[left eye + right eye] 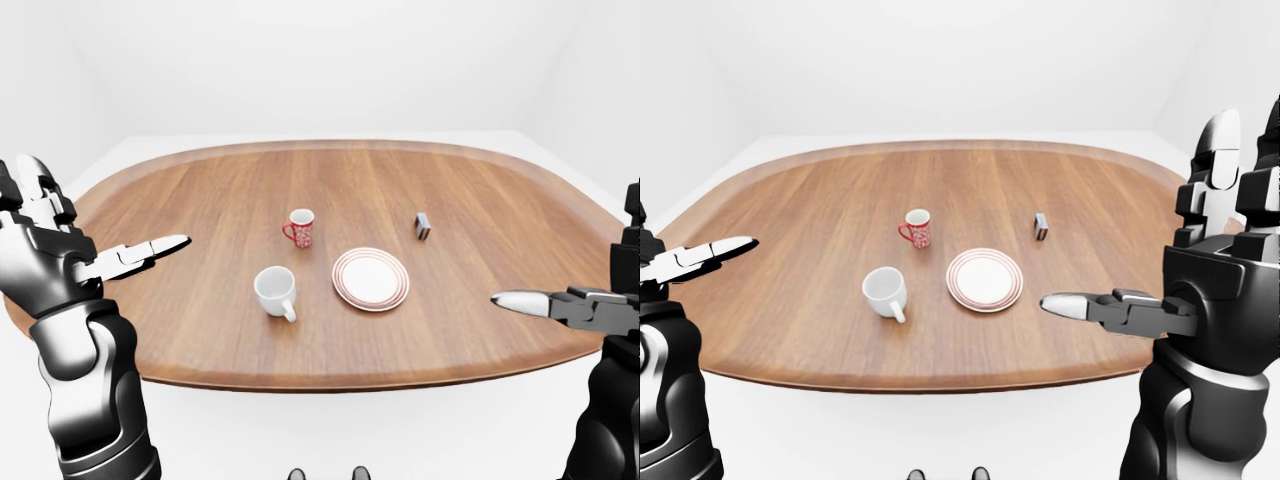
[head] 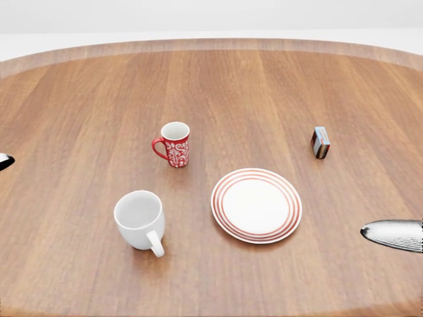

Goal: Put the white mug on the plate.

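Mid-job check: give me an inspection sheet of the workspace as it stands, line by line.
Surface: oval wooden table, things standing apart on it.
Job's things: plain white ceramic mug upright, handle toward view's bottom, left of the red-ringed white plate; plate bears nothing.
Clutter: red patterned mug above the white one; small dark box upper right.
Grippers: left hand and right hand closed, raised, holding nothing.
Cables: nothing seen.
Surroundings: white walls, white floor.
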Controlling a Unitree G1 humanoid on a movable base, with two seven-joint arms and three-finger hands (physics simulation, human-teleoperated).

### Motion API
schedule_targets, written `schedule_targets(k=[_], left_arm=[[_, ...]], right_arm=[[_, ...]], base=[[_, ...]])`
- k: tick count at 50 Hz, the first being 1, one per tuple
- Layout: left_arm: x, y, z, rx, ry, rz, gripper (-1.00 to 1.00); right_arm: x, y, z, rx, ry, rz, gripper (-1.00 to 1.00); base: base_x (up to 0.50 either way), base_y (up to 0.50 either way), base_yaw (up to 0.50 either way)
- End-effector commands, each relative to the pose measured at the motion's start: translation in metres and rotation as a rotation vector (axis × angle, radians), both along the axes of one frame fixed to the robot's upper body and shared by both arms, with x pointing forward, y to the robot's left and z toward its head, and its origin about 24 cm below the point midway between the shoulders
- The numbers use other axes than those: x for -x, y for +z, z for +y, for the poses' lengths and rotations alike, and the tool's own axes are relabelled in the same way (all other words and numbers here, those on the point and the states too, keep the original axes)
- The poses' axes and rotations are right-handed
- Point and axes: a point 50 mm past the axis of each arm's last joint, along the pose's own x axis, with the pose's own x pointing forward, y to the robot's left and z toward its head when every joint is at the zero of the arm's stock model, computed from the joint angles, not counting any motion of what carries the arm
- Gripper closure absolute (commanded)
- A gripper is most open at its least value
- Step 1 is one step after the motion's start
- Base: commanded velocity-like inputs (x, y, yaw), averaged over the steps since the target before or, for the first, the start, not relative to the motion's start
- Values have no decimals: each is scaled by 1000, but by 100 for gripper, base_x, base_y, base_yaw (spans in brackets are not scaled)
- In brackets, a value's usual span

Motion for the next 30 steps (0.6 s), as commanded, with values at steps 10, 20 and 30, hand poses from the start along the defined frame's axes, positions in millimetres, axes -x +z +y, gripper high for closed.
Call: schedule_targets(k=[10, 20, 30], left_arm=[[-5, -7, 1, 17, 4, 32, -100], [-5, -8, 1, 18, 4, 35, -100], [-5, -7, 1, 18, 4, 33, -100]], right_arm=[[-3, -5, 3, -13, 23, 22, -100], [-6, -8, 2, -18, 24, 41, -100], [-5, -5, 3, -17, 18, 25, -100]], base=[[50, 14, 0], [50, 6, 0], [30, 1, 0]])
